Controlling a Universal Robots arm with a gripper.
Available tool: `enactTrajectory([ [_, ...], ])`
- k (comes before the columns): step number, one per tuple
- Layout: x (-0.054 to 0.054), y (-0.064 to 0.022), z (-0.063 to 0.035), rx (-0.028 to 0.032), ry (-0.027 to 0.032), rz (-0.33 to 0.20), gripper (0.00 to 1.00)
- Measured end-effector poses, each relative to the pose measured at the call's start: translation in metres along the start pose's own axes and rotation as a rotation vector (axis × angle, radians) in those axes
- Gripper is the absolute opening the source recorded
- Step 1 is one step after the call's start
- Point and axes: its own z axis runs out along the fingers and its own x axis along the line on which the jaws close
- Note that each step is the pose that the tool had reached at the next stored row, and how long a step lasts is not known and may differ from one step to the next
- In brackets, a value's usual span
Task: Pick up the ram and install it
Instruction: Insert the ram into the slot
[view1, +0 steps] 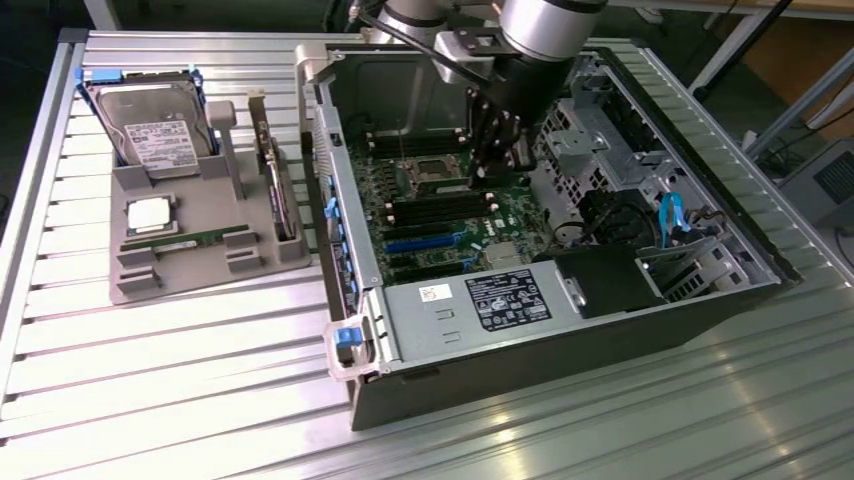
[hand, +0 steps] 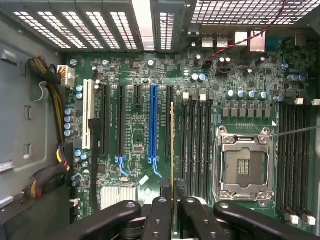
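Ram (hand: 172, 145) thin green stick, edge-on in claw (hand: 173, 194)

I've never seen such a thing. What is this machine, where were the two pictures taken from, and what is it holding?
It is one robot arm with a black hand. One picture comes from a camera standing apart from the arm; the other from a camera on its wrist, looking past the hand. On the metal table sits an open computer case, and beside it a grey holder with a hard drive and a square processor chip. The hand is shut on the ram, a thin memory stick seen edge-on, held over the green motherboard inside the case.
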Motion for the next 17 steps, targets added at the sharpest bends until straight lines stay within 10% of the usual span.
enactTrajectory([
  [17,-0.011,0.0035,0.0328,0.0002,0.0005,-0.007,0.13],
])
